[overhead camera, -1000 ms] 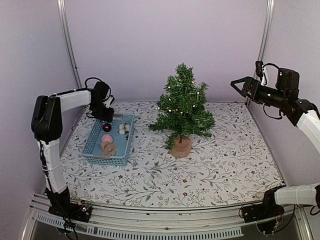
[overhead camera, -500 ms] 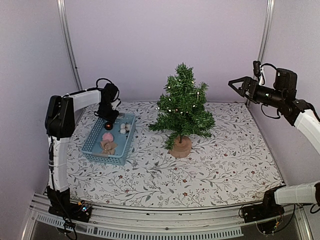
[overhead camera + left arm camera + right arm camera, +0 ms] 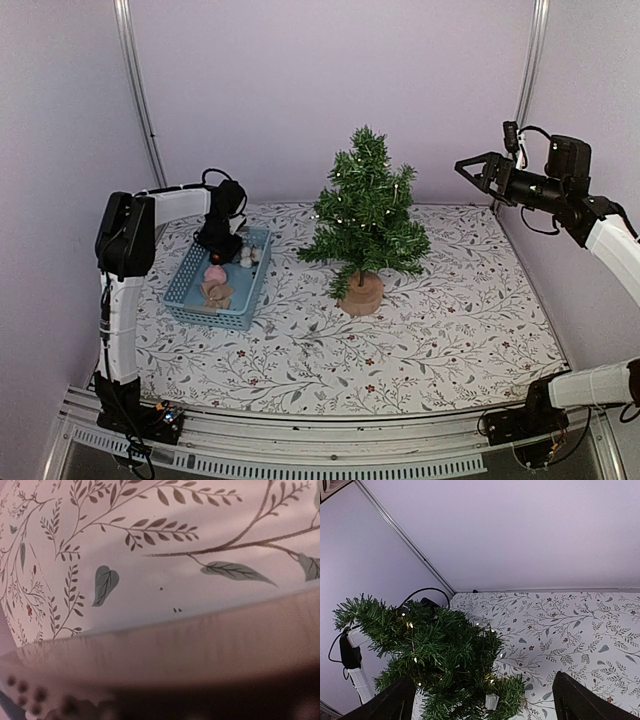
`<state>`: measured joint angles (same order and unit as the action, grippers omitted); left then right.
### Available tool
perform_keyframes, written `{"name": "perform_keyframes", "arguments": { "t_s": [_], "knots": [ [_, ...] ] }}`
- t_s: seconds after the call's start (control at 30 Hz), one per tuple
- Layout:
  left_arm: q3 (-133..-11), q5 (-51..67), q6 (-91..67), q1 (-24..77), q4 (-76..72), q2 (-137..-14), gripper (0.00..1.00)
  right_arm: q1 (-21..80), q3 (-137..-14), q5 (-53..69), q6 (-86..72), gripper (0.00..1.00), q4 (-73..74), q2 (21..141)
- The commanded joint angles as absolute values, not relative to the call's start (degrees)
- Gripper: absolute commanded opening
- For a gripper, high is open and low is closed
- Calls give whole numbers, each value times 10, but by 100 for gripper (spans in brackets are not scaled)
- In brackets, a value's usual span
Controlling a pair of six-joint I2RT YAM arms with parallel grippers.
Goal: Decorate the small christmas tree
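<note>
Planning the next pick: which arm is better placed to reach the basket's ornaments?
Left: the left fingers are at the blue basket's far end, by the ornaments; the right fingers hang high beyond the small christmas tree.

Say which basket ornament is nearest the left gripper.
The dark red ball, right beside the left gripper; pink ball, white ornaments and tan ornament sit farther off.

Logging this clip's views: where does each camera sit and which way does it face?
Top: high behind the arms, looking down at the table, tree and basket; both arms show, left claw at the basket's far end, right claw raised, open.
Left wrist: close over the leaf-patterned table; a blurred pale band crosses it; nothing of the arm is discernible.
Right wrist: on the raised right arm, facing the tree and back wall; its dark fingers fill the bottom corners.
Shared: top and right wrist both show the tree.
</note>
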<state>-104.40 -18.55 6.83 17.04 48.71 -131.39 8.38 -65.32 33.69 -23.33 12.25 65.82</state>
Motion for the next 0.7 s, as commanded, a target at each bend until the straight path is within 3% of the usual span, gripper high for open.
{"name": "perform_keyframes", "arguments": {
  "t_s": [0.0, 0.3, 0.5, 0.67],
  "knots": [
    [-1034, -175, 60, 182, 520, -1309, 61, 78, -674, 350, -228, 99, 110, 661],
    [-1041, -110, 12, 187, 541, -1260, 47, 77, -674, 356, -226, 99, 107, 657],
    [-1013, -22, -80, 188, 498, -1180, 45, 77, -668, 367, -233, 99, 97, 656],
    [-908, 58, -195, 189, 418, -1098, 45, 77, -661, 372, -241, 99, 85, 658]
  ]
}}
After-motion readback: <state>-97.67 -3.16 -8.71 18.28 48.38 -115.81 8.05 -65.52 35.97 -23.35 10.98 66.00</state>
